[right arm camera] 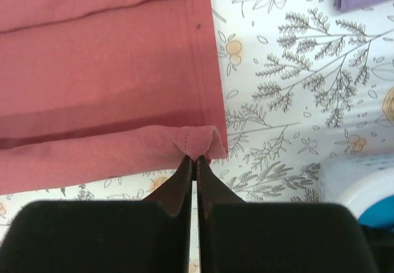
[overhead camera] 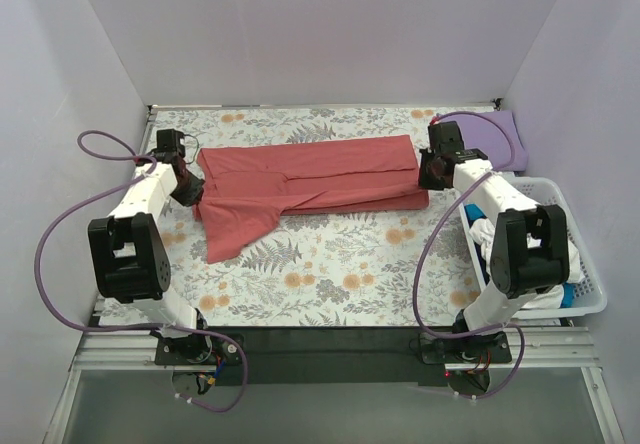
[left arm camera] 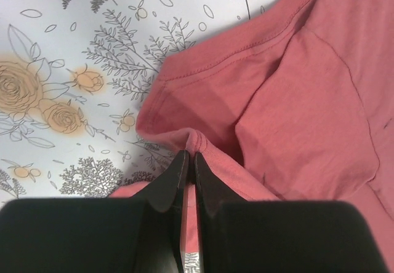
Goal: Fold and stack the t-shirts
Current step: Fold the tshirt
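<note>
Two arms reach over a worktop (overhead camera: pixel 400 299) draped in a floral cloth (overhead camera: pixel 300 264). From above, a salmon-red t-shirt (overhead camera: pixel 320 179) of soft matte knit lies folded into a long band across the far half, one sleeve splaying toward the near-left. The left arm bends at the elbow, its left end effector (overhead camera: pixel 190 192) on the shirt's left end. The right arm stretches along the right edge, its right end effector (overhead camera: pixel 432 172) at the shirt's right end. A lavender t-shirt (overhead camera: pixel 497 134) sits folded in the far-right corner. A white slatted basket (overhead camera: pixel 590 284) holding cloth stands at the right edge.

At the left wrist, the black fingers (left arm camera: pixel 175 181) are pressed almost together, pinching a raised ridge of red cloth beside a double-stitched hem.

At the right wrist, the fingers (right arm camera: pixel 181 184) are likewise clamped narrow on a small puckered tuck at the shirt's hemmed corner, layered folds beyond.
</note>
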### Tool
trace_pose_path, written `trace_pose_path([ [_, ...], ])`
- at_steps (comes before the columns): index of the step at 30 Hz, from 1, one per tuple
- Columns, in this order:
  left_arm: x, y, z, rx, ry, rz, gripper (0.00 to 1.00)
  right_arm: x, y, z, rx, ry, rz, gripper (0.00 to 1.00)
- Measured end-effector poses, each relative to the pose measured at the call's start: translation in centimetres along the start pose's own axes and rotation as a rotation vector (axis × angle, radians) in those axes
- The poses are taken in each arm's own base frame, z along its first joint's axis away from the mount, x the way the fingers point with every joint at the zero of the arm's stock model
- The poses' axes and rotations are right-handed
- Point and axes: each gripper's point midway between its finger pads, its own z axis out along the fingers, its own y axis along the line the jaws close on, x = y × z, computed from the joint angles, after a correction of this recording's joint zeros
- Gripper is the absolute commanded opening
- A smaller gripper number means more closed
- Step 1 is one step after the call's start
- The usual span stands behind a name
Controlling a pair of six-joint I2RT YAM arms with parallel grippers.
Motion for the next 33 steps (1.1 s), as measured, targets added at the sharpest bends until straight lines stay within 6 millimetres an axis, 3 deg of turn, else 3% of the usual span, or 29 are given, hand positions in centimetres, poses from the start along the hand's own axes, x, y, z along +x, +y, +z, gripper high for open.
trace_pose_path([
  [11, -0.5, -1.1, 2.3, -0.019, 0.029, 0.000, 0.00, -2.2, 0.2, 2.6, -0.007, 0.014, 0.009, 0.01],
  [18, -1.3, -2.4, 2.7, 0.012, 0.026, -0.007, 0.00, -1.4, -0.4, 4.4, 0.000, 0.061, 0.022, 0.01],
  [24, -0.8, -2.9, 4.2, 0.023, 0.052, -0.004, 0.00, -0.4, -0.6, 5.9, 0.000, 0.100, 0.027, 0.01],
  [27, -0.9, -3.0, 4.4, 0.030, 0.051, -0.010, 0.01, -0.5, -0.4, 6.6, -0.010, 0.100, 0.030, 0.08],
  [28, -1.0, -3.1, 4.5, 0.033, 0.050, -0.011, 0.11, -0.5, -0.4, 6.8, -0.014, 0.102, 0.030, 0.14],
  [30, -1.0, -3.2, 4.5, 0.040, 0.048, -0.010, 0.23, -0.4, -0.2, 7.1, -0.023, 0.109, 0.031, 0.25],
  [31, -1.1, -3.2, 4.5, 0.042, 0.046, -0.007, 0.31, -0.3, -0.1, 7.1, -0.030, 0.112, 0.028, 0.36],
  [33, -1.3, -3.4, 4.2, 0.052, 0.036, 0.000, 0.58, -0.4, 0.1, 7.0, -0.043, 0.110, 0.023, 0.46],
])
